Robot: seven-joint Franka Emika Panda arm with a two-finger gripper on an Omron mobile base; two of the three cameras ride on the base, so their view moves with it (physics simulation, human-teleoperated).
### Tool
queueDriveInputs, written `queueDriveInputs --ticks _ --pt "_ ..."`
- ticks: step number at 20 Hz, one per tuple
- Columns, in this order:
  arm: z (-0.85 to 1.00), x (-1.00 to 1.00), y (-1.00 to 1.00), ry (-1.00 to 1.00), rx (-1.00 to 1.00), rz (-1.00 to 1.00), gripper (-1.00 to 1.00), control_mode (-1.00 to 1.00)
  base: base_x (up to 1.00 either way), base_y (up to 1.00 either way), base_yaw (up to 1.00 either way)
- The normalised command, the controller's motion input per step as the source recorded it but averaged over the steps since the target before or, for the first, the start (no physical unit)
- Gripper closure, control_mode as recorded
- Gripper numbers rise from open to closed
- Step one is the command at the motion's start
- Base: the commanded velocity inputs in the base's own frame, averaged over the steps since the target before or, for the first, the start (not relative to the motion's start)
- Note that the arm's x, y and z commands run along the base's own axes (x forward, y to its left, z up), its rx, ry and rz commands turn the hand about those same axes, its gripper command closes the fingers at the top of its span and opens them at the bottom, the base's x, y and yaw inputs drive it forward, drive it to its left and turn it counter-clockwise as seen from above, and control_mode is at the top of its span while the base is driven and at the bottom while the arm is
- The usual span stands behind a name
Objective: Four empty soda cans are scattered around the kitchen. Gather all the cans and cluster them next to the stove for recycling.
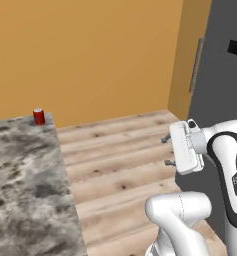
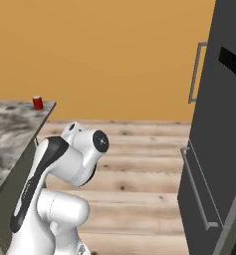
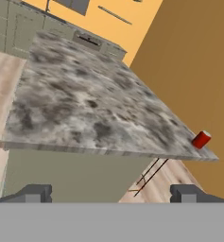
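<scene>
Early on, prob.: red can (image 1: 38,116) sat alone at countertop (image 1: 25,185) corner, unfetched; gripper (image 3: 111,193) jaws wide apart, w/ nothing held.

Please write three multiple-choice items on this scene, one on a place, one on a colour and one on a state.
1. Where does the can stand?
A. on the floor
B. at the counter's far corner, near the wall
C. between the gripper's fingers

2. What colour is the can?
A. red
B. blue
C. purple

3. How is the gripper?
A. shut on the can
B. shut on nothing
C. open and empty

Key:
1. B: both base views show it upright at the corner of the stone counter, by the orange wall.
2. A: its body is red with a silver top.
3. C: in the hand view the fingertips stand wide apart with nothing between them.
</scene>
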Motion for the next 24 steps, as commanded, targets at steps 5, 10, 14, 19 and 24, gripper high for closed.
queueDriveInputs --ticks 5,10,14,19,24 --pt "0.00 0.00 0.00 0.00 0.00 0.00 -1.00 1.00 0.69 0.20 0.00" --pt "0.00 0.00 0.00 0.00 0.00 0.00 -1.00 1.00 0.65 0.23 0.03" --pt "0.00 0.00 0.00 0.00 0.00 0.00 -1.00 1.00 0.58 0.24 0.08" --pt "0.00 0.00 0.00 0.00 0.00 0.00 -1.00 1.00 0.51 0.14 0.11" --pt "0.00 0.00 0.00 0.00 0.00 0.00 -1.00 1.00 0.33 0.03 0.24"
